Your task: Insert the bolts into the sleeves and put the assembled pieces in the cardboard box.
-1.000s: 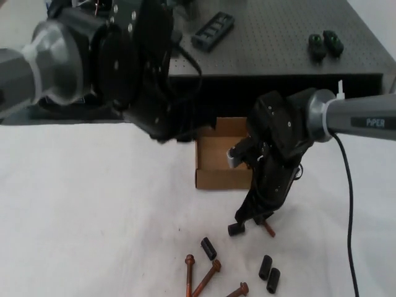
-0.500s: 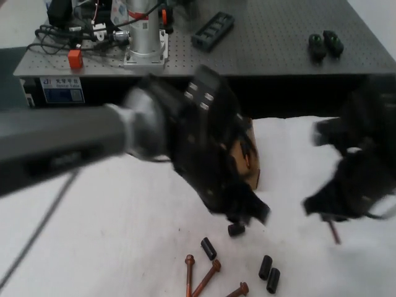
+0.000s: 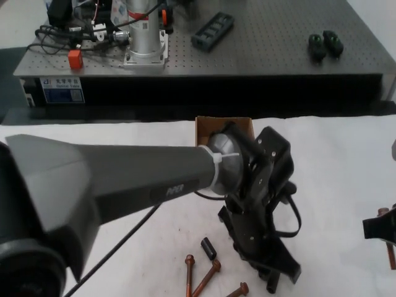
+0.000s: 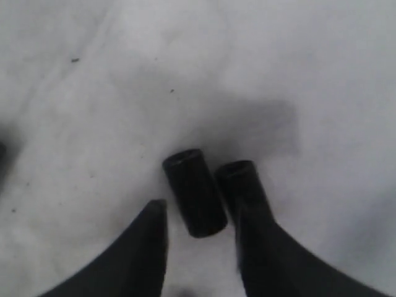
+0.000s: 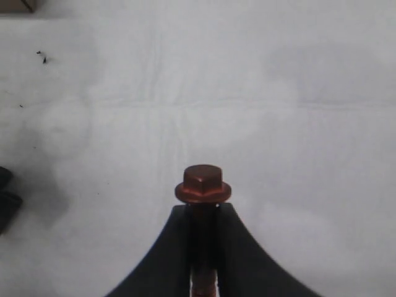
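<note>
Bolt (image 5: 202, 184) clenched in right tool (image 5: 202, 210), while left tool (image 4: 201, 213) gapes astride a sleeve (image 4: 193, 189).

Lab: optical breadboard (image 3: 266, 55) w/ wiring (image 3: 68, 34)

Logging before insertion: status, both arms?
Left gripper jaws open, straddling one sleeve. Right gripper shut on bolt. Second sleeve close beside, may crowd the grasp.

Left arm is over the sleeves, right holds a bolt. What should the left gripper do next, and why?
Probably ease the left gripper down and close on the sleeve lying between its open fingers. The right gripper grips a bolt, so a held sleeve is what is missing. A second sleeve lies close beside one finger.
</note>
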Robot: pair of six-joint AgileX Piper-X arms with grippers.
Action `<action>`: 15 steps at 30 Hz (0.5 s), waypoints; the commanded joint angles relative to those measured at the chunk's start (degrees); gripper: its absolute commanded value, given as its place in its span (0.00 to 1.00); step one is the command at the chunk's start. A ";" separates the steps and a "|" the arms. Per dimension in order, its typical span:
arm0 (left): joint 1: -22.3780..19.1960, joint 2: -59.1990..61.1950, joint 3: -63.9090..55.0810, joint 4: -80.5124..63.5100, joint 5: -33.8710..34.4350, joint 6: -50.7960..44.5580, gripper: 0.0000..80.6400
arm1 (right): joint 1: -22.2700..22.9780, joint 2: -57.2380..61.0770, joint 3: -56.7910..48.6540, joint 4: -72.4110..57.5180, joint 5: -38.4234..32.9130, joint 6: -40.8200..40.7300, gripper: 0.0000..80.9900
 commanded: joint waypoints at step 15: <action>-0.13 1.56 -0.81 -4.74 -1.05 1.01 0.34 | -0.25 -0.49 0.02 1.38 -1.66 0.68 0.04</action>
